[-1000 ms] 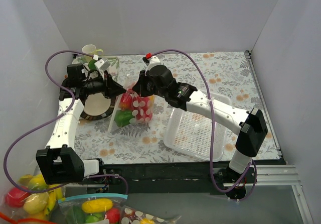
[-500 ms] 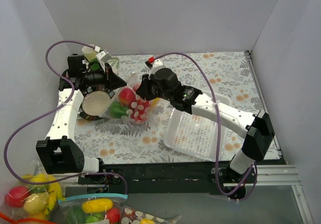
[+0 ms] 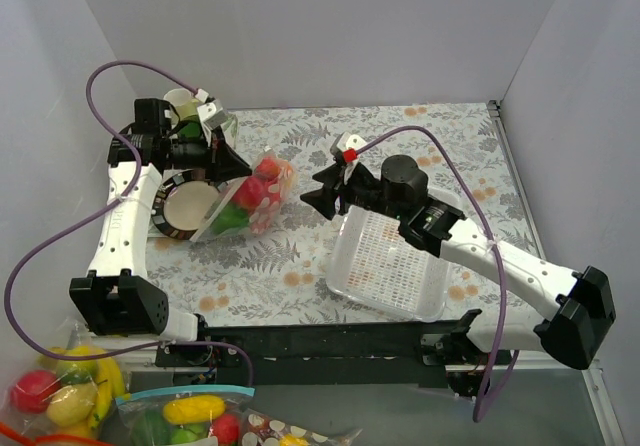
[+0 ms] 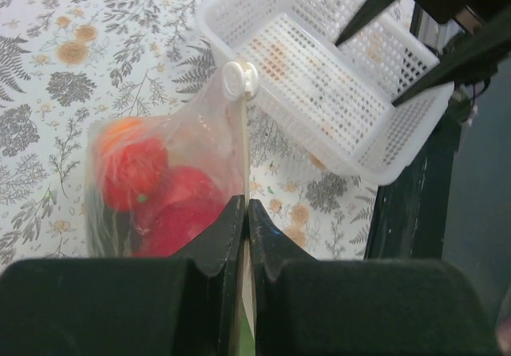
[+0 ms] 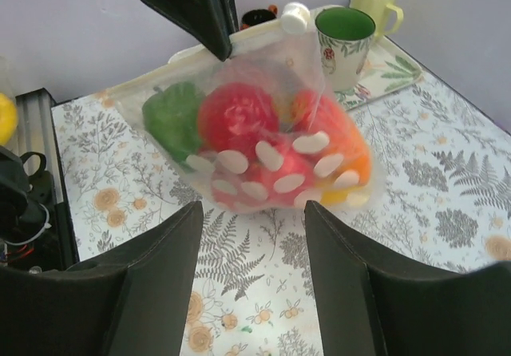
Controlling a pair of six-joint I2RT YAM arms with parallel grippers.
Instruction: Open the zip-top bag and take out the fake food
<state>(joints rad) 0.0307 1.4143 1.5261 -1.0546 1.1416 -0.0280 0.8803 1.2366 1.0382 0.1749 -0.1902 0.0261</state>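
Observation:
The zip-top bag (image 3: 252,194) hangs tilted from its whitish zip strip, which my left gripper (image 3: 223,162) is shut on. In the left wrist view the strip runs up from my left gripper (image 4: 244,205) to a white slider (image 4: 239,80). The fake food (image 5: 236,118) fills the bag: red pieces, a green one (image 5: 171,116), and orange and yellow at the right. My right gripper (image 3: 326,189) stands open to the right of the bag, apart from it. In the right wrist view the zip-top bag (image 5: 263,144) hangs beyond my right gripper (image 5: 252,216).
A white basket (image 3: 392,266) sits under the right arm. A dark-rimmed plate (image 3: 183,214) lies under the left arm, with a mug (image 5: 345,41) on a tray behind it. Other bags of toy fruit (image 3: 190,416) lie off the table at the near left.
The right gripper has let go of the bag, opened and drawn back to the right. The left gripper has shut on the zip strip and pulled the bag up.

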